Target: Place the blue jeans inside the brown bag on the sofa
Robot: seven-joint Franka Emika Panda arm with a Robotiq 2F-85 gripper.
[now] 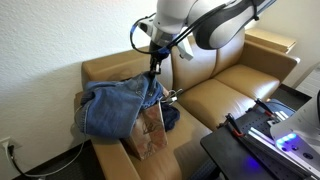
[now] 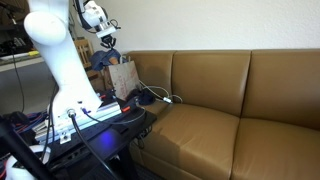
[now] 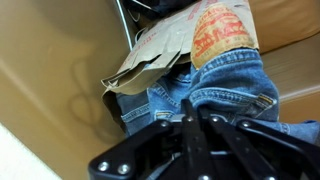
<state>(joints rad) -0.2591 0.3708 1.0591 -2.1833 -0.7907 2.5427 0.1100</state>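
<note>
Most of the faded blue denim jeans (image 1: 108,108) lie heaped over the rim and outside of the brown paper bag (image 1: 150,135) standing on the tan leather sofa (image 1: 235,85). The gripper (image 1: 154,72), fingers shut tight, seemingly pinches the denim from above, so stuffing the jeans inside remains.

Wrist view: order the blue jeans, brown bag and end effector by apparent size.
Largest: blue jeans.
Next: brown bag, somewhat smaller.
The end effector fills much frame only because it is nearest the camera; left unranked.
</note>
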